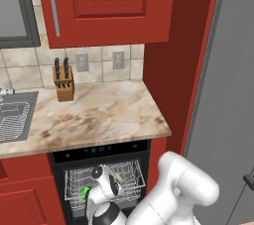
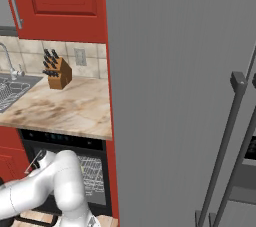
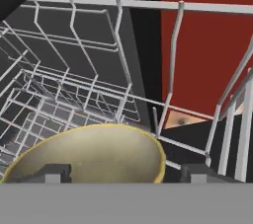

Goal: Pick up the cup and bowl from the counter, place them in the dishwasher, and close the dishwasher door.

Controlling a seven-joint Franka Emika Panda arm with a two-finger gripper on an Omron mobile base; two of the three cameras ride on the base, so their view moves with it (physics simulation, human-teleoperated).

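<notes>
The dishwasher (image 1: 99, 148) stands open under the counter (image 1: 99, 115), its white wire rack (image 1: 135, 179) pulled out. The green cup (image 1: 84, 191) stands in the rack's left part. My arm reaches down into the rack just right of the cup. In the hand view the olive-tan bowl (image 3: 94, 154) lies in the rack (image 3: 89, 94) right under my gripper (image 3: 126, 173). The jaws are spread wide: one fingertip (image 3: 54, 172) is over the bowl, the other stands outside its rim. The dishwasher door is out of view, below the arm.
A knife block (image 1: 64, 83) stands at the back of the counter and a steel sink (image 1: 15, 115) is at its left. Red cabinets (image 1: 30, 199) flank the dishwasher. A tall red panel (image 1: 173, 70) and a grey refrigerator (image 1: 223, 95) close the right side.
</notes>
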